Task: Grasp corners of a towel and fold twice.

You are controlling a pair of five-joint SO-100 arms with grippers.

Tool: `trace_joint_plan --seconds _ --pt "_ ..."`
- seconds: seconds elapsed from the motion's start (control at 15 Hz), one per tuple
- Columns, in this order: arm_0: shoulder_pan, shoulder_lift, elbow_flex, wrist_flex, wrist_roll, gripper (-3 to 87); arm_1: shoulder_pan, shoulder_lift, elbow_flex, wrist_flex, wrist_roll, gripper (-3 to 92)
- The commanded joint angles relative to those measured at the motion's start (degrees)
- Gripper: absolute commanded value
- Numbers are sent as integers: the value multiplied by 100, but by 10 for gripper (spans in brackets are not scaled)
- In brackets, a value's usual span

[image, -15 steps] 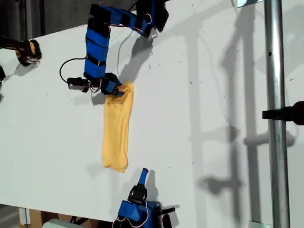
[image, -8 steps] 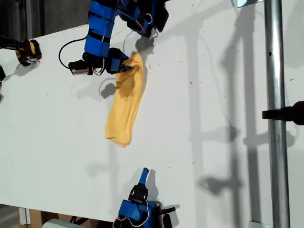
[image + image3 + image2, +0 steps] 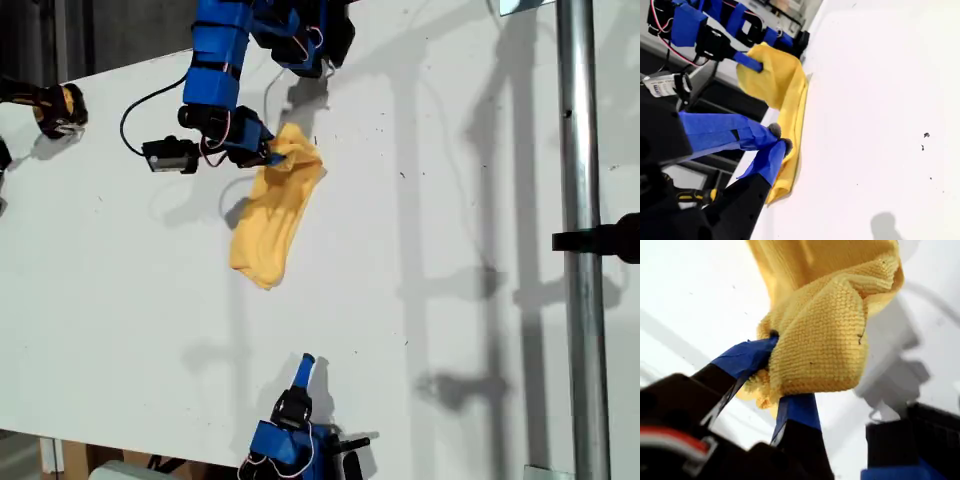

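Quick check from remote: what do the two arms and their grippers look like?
Both arms are blue shells over black parts. My first gripper has black fingers with blue-taped tips; my second gripper does too. In the exterior view a black cable loops beside the upper arm, with red and white wires on it.

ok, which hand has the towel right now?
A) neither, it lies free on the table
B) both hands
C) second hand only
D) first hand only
D: in the first wrist view my first hand is shut on a bunched end of the towel, while my second hand sits at the exterior view's bottom edge, shut on nothing and apart from the towel.
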Motion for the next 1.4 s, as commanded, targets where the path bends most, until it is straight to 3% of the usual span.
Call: trace_joint_plan --seconds 0.0,0.4,0.87,0.93,1.13,1.27,1.33 --pt "70 35 -114 -18 18 -13 246 -272 -853 -809 -387 -1" --pt "105 35 -123 -18 -26 -13 782 -923 -1055 -3041 -624 -1" --pt "123 35 -132 0 -88 -13 747 -2971 -1960 -4113 -624 -1" --pt "114 35 -132 -18 -88 -13 703 -3173 -2197 -4096 -615 33" --pt "114 35 -88 -114 -97 -13 545 -3349 -3050 -3902 -932 392" --pt "97 35 -62 -149 -105 -13 475 -2918 -3296 -3929 -1116 371" --pt "79 35 -62 -149 -88 -13 519 -2505 -3217 -3876 -1116 269"
